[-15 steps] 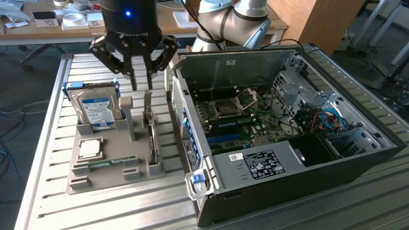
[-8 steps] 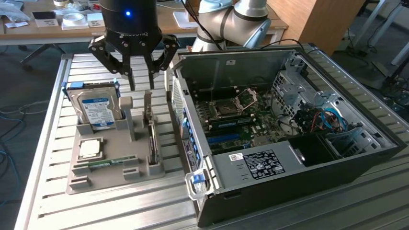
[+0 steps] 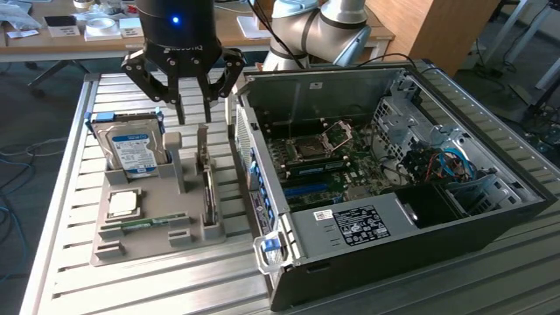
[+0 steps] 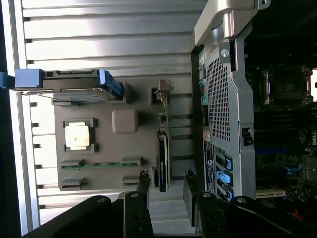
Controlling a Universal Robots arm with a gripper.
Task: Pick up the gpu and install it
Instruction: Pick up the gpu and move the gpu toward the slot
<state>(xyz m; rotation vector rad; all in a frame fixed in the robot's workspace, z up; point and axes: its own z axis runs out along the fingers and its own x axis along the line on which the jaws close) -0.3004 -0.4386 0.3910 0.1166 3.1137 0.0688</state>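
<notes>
- the gripper [image 3: 193, 117] hangs over the grey holder tray [image 3: 157, 246], its two fingers part open and clamped on no object
- the gpu [image 3: 207, 180] stands on its long edge in a slot along the tray's side toward the exterior view's right, just beside the open computer case [image 3: 490, 216]
- the fingertips sit high above the gpu and apart from it; the card rests untouched in its slot
- in the wrist view the gpu [image 4: 162, 148] runs as a thin dark strip in line with the gap between the fingers [image 4: 143, 191], with its metal bracket at the end away from the gripper
- a silver hard drive [image 3: 133, 149] with a blue-white label stands upright in blue rails at the tray's far corner, on the exterior view's left
- a square processor chip [image 3: 122, 202] lies flat in a pocket nearer than the hard drive, and a slim green memory stick [image 3: 144, 222] stands on its long edge just nearer again
- the case lies on its side with the panel off, the motherboard [image 3: 332, 157] facing up inside it
- tray and case both rest on a slatted metal table [image 3: 61, 275]
- the arm's grey body [image 3: 315, 33] rises beyond the far edge of the case
</notes>
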